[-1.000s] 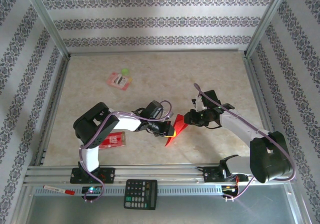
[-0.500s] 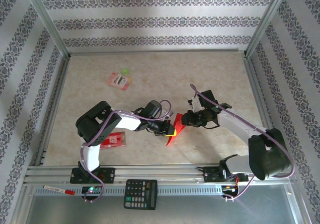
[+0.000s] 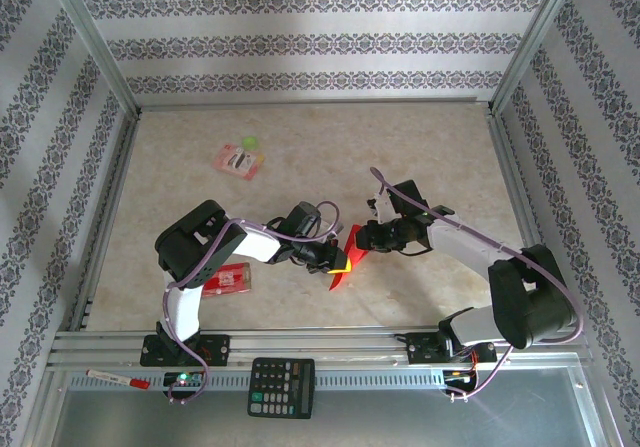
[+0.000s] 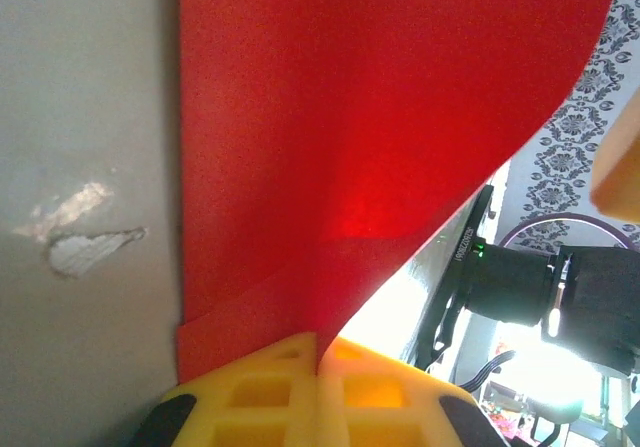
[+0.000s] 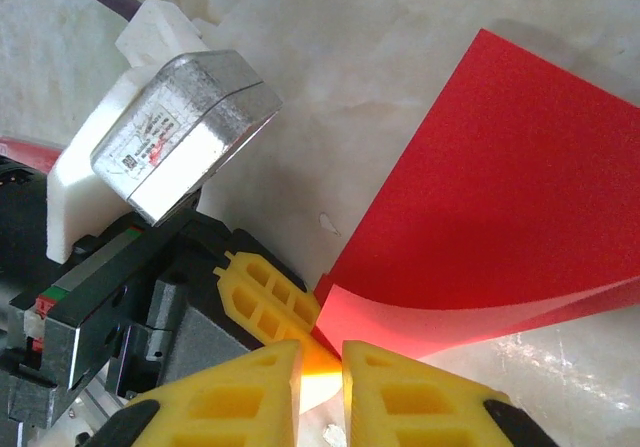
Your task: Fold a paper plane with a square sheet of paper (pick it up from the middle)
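Observation:
The square sheet of paper (image 3: 341, 275) is plain red and partly folded. It stands up off the table between my two grippers. My left gripper (image 3: 336, 259) is shut on its lower edge; in the left wrist view the yellow fingertips (image 4: 290, 367) pinch the red sheet (image 4: 350, 117), which curls up and to the right. My right gripper (image 3: 360, 238) faces it from the right. In the right wrist view its jaws (image 5: 320, 355) stand open by a narrow gap, and the curled corner of the paper (image 5: 500, 197) lies just past the tips, beside the left gripper's yellow finger (image 5: 268, 302).
A red packet with white print (image 3: 226, 278) lies under the left arm's elbow. A pink and white packet (image 3: 240, 158) lies at the back left. A calculator (image 3: 281, 387) and a marker (image 3: 118, 378) rest on the front rail. Metal frame posts border the table.
My right gripper has moved left, close up to the paper, and its jaws have narrowed. The left gripper has kept its grip on the paper and barely moved.

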